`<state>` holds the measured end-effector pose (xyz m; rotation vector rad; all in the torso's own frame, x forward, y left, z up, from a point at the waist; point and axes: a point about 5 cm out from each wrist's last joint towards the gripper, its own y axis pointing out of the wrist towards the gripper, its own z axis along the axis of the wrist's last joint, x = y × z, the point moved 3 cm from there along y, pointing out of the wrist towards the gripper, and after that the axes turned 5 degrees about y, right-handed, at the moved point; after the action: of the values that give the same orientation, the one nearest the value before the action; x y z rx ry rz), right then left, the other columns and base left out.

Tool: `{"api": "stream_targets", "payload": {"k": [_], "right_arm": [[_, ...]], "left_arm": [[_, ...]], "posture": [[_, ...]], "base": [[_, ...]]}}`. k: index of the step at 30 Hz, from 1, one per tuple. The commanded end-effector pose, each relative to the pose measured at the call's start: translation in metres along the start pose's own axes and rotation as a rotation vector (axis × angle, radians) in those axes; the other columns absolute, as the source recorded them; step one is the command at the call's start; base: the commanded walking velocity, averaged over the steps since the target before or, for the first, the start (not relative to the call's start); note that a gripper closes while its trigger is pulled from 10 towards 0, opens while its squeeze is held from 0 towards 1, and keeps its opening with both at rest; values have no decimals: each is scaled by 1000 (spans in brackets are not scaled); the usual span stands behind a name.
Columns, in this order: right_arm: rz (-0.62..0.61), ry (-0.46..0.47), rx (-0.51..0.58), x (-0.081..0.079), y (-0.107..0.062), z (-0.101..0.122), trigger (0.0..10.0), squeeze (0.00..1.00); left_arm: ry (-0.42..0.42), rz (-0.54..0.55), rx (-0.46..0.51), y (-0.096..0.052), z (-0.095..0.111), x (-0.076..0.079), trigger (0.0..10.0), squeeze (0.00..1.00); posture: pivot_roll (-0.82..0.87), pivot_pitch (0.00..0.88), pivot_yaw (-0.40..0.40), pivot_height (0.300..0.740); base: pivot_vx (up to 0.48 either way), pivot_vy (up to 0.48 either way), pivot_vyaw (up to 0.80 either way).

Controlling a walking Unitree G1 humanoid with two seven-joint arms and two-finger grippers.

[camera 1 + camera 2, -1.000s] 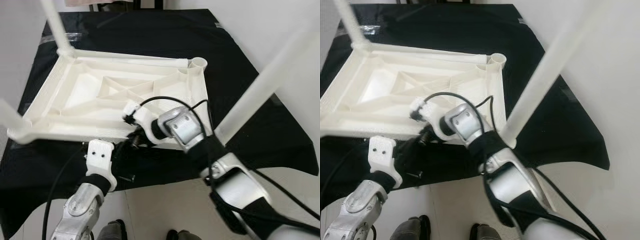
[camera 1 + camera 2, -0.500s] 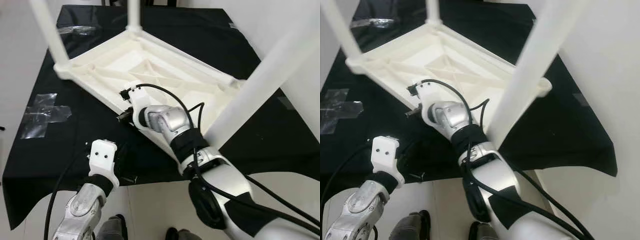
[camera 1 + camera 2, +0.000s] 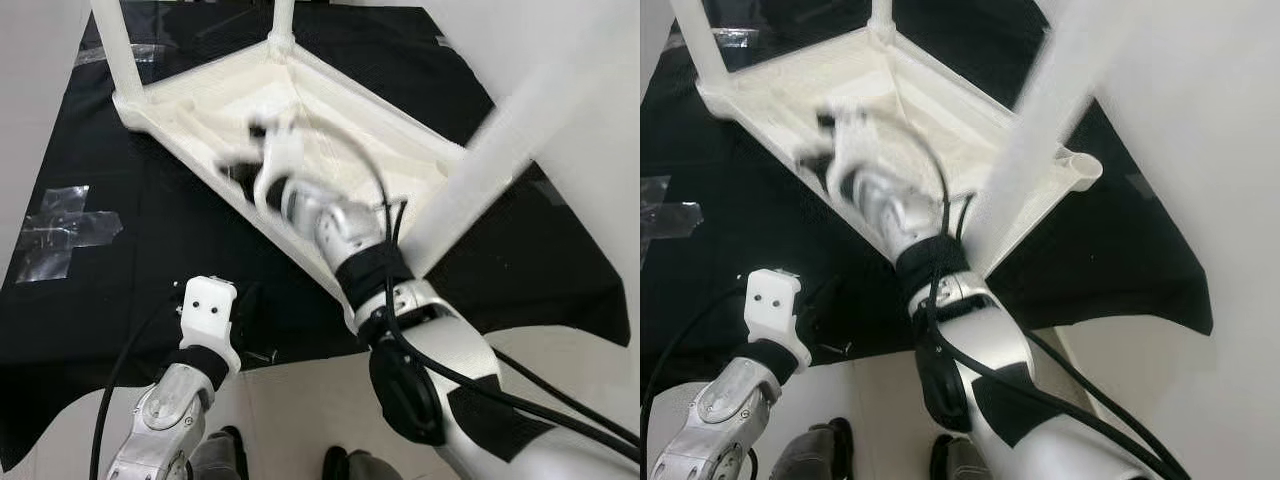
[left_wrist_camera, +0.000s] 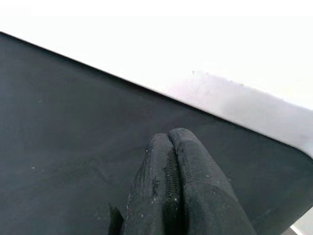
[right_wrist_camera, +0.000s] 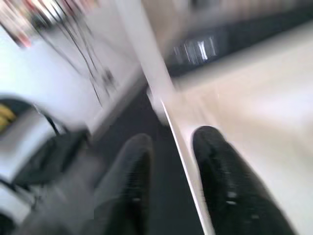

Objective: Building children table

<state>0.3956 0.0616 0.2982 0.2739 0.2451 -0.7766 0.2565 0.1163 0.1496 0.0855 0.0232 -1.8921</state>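
A white plastic children's table (image 3: 335, 105) lies upside down on a black cloth (image 3: 130, 260). Its legs stick up: one at the far left (image 3: 115, 45), one at the back (image 3: 282, 20), and a blurred one close on the right (image 3: 500, 150). One corner socket (image 3: 1080, 170) has no leg in it. My right gripper (image 3: 240, 172), blurred by motion, is moving just above the table's near rim; in the right wrist view its fingers (image 5: 220, 171) appear on either side of that thin rim (image 5: 178, 142). My left gripper (image 4: 171, 142) is shut on nothing, low over the cloth near its front edge.
A cross of clear tape (image 3: 60, 225) is stuck to the cloth on the left. A small dark piece (image 3: 262, 355) lies at the cloth's front edge. Pale floor (image 3: 300, 400) runs below it, and a white wall (image 3: 590, 120) stands on the right.
The table has swung round on the cloth with my right gripper at its rim, and that gripper has reached further away. My left arm has stayed put.
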Motion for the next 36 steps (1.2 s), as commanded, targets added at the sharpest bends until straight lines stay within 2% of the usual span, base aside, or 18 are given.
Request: {"api": "stream_targets", "payload": {"k": [1, 5, 6, 7, 8, 9, 10, 12, 14, 16, 17, 19, 20, 21, 25, 28, 32, 36], "right_arm": [[164, 93, -25, -69, 13, -29, 10000, 1000], [188, 70, 1, -68, 7, -26, 10000, 1000], [244, 79, 9, -68, 1, -25, 10000, 961], [304, 82, 15, -69, -7, -25, 10000, 792], [304, 82, 15, -69, -7, -25, 10000, 792], [417, 101, 20, -71, -20, -25, 10000, 0], [493, 93, 30, -72, -32, -26, 10000, 0], [508, 66, 14, -57, -50, -36, 10000, 0], [496, 59, 11, -51, -55, -40, 10000, 0], [479, 82, -12, -33, -75, -51, 10000, 0], [479, 82, -12, -33, -75, -51, 10000, 0], [485, 117, -39, -26, -92, -59, 10000, 0], [485, 117, -39, -26, -92, -59, 10000, 0], [514, 136, -55, -28, -102, -64, 10000, 0], [545, 148, -68, -32, -112, -67, 10000, 0], [531, 160, -67, -26, -120, -67, 10000, 0], [426, 122, -63, -5, -127, -73, 10000, 0], [315, 153, -71, 22, -138, -75, 10000, 0]], "left_arm": [[4, -2, -32, -2, -8, 1, 10000, 0], [5, -3, -31, -1, -8, 1, 10000, 0], [8, -4, -31, -1, -8, 1, 10000, 0], [10, -5, -30, -1, -8, 1, 10000, 0], [10, -5, -30, -1, -8, 1, 10000, 0], [20, -6, -28, -1, -7, 1, 10000, 0], [30, -6, -27, -1, -7, 0, 10000, 0], [48, 39, -25, 1, -6, -8, 10000, 0], [55, 63, -24, 1, -6, -12, 10000, 0], [60, 168, -30, 1, -6, -33, 10000, 0], [60, 168, -30, 1, -6, -33, 10000, 0], [76, 235, -43, 0, -8, -48, 10000, 0], [76, 235, -43, 0, -8, -48, 10000, 0], [102, 272, -68, -1, -10, -57, 10000, 0], [133, 305, -95, -1, -13, -64, 10000, 0], [146, 327, -94, -2, -13, -68, 10000, 0], [170, 346, -64, -3, -8, -71, 10000, 0], [181, 333, -55, -2, -7, -71, 10000, 0]], "posture": [[146, 246, -127, 740], [136, 246, -124, 740], [127, 246, -123, 740], [127, 246, -123, 740], [127, 246, -123, 740], [122, 244, -125, 740], [120, 245, -125, 740], [106, 244, -123, 740], [106, 244, -123, 740], [90, 244, -116, 740], [90, 244, -116, 740], [86, 245, -109, 740], [86, 245, -109, 740], [86, 245, -104, 740], [88, 245, -101, 740], [87, 245, -99, 740], [86, 243, -101, 740], [84, 242, -101, 740]], "base": [[0, 0, 0], [0, 0, 0], [0, 0, 0], [0, 0, 0], [0, 0, 0], [0, 0, 0], [0, 0, 0], [0, 0, 0], [0, 0, 0], [0, 0, 0], [0, 0, 0], [0, 0, 0], [0, 0, 0], [0, 0, 0], [0, 360, 0], [0, 480, 0], [0, 322, 0], [0, 0, 0]]}}
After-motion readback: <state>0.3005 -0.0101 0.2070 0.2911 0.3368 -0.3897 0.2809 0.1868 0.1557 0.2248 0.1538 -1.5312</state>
